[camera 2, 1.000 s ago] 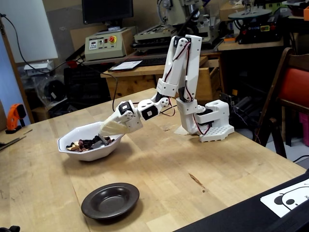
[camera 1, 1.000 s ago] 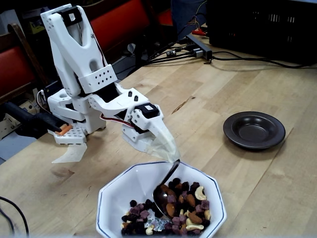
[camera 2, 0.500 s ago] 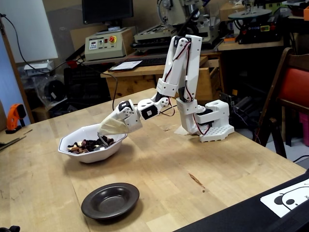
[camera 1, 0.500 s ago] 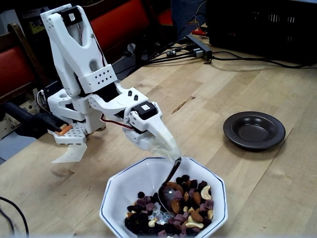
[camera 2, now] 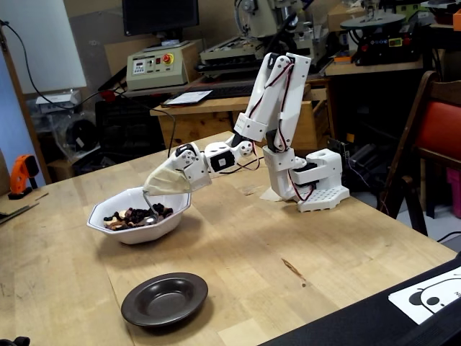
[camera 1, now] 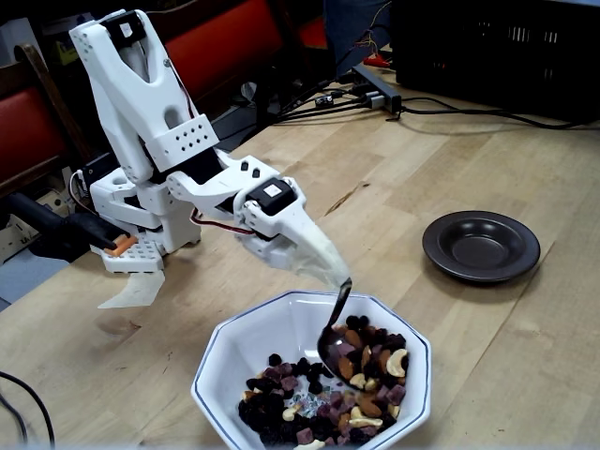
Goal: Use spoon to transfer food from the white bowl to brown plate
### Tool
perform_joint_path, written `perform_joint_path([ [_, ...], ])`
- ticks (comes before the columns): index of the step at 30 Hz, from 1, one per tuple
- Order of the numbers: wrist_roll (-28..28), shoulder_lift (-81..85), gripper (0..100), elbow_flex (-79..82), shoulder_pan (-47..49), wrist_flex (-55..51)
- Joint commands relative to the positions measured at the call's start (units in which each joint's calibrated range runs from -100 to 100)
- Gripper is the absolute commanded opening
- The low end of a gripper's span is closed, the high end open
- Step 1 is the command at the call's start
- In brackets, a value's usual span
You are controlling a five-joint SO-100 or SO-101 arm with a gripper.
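A pale wooden table carries the white bowl, the brown plate and the arm's base

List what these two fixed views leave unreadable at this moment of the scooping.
- Gripper: its fingers sit under a pale covering in both fixed views, so the grip on the spoon stays hidden.
- Spoon load: the food crowds around the spoon's bowl; the other fixed view is too small.
- White bowl: near rim cut off by the bottom edge.
- Brown plate: nothing hidden.

Bare tabletop lies open between white bowl and brown plate; cables crowd the frame's top
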State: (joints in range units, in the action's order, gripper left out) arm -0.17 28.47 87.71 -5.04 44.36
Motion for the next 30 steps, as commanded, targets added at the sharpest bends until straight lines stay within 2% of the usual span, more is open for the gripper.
perform_joint_path([
  [1,-0.10,3.75,3,-1.34,1.04,0.54],
  [8,-0.10,4.27,3,-1.34,1.04,1.09],
  [19,0.20,3.50,3,-0.63,0.96,14.69],
  [30,0.10,3.67,3,-1.25,0.96,15.48],
])
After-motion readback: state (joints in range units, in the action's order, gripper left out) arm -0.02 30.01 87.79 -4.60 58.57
